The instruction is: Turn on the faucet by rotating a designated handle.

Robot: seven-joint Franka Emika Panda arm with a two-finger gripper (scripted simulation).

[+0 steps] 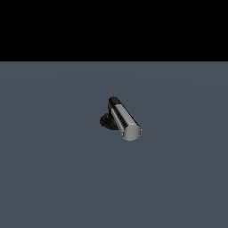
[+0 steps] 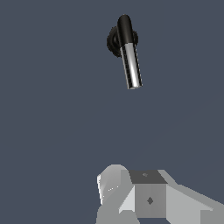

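The faucet [image 1: 116, 119], a small fixture with a round black base, a short black elbow post and one bar, stands near the middle of the flat slate-grey floor surface [image 1: 53, 178], well clear of all its visible edges. The handle [image 1: 125, 120], a glossy silver-grey cylindrical bar with a flat round end, projects from the black elbow and slopes toward the exterior view's right, its flat end facing the camera. In the wrist view the handle [image 2: 131, 65] and the faucet base [image 2: 114, 40] lie well apart from the light grey, blocky metal gripper [image 2: 131, 197], with bare floor between them and no contact. The gripper is not in the exterior view. In the wrist view only part of its body shows, cut off by the picture edge; the fingertips are not visible, so whether the fingers are spread or pressed together cannot be told. The ridging on the base can be made out in the wrist view, and the elbow covers part of the base. The floor [image 2: 52, 131] carries only the faucet. A black band [image 1: 114, 29] fills the area beyond the far edge of the floor in the exterior view.
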